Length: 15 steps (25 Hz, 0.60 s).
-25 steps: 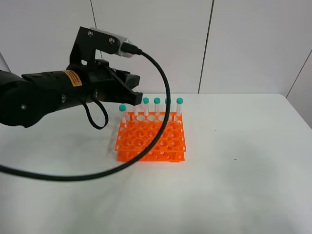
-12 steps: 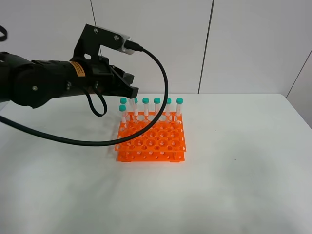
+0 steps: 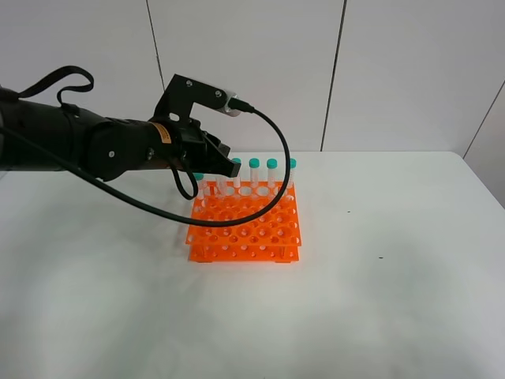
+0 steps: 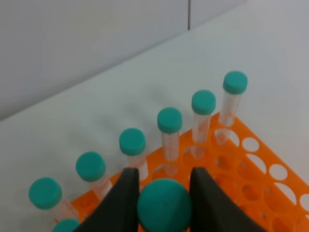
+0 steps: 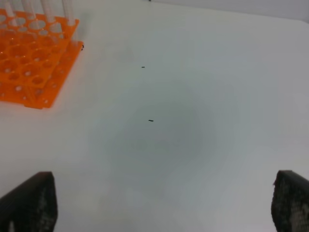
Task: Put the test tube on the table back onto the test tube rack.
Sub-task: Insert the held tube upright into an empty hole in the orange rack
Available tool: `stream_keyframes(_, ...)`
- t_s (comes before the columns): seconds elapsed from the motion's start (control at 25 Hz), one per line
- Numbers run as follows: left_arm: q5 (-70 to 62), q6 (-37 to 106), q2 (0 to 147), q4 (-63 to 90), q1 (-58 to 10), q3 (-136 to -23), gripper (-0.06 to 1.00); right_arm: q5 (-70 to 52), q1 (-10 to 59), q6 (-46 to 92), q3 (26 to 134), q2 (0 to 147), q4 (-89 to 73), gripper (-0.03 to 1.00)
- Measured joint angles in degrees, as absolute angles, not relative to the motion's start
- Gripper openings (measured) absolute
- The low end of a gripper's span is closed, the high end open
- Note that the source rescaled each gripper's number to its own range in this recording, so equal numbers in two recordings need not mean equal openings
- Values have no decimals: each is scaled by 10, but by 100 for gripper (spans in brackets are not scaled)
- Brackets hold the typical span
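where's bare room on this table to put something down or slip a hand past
Bare white tabletop lies right of the orange plastic rack and in front of it. The rack's front holes are empty. Crowded: its back row of teal-capped clear tubes, where the left gripper holds another tube.

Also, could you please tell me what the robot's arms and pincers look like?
The left arm is bulky, rounded and black, with an orange label. A black bracket carries a silver camera, trailing a thick black cable. The left pincer has smooth, tapering black fingers. Of the right pincer, only two dark, rough-textured fingers show.
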<state>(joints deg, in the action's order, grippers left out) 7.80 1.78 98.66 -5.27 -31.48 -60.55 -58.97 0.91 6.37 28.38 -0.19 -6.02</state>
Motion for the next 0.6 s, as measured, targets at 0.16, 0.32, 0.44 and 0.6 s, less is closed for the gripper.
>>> stream_keyframes(0.16, 64, -3, 1002, -53, -304, -634, 0, -590, 9, 64, 284, -2, -60, 98)
stream_keyframes(0.32, 75, -8, 1004, -53, -291, -635, 0, -590, 9, 64, 284, -2, -60, 98)
stream_keyframes(0.44, 76, -8, 1004, -55, -285, -635, 0, -590, 9, 64, 284, -2, -60, 98)
stream_keyframes(0.6, 68, -5, 1004, -56, -284, -635, 0, -590, 9, 64, 284, -2, -60, 98)
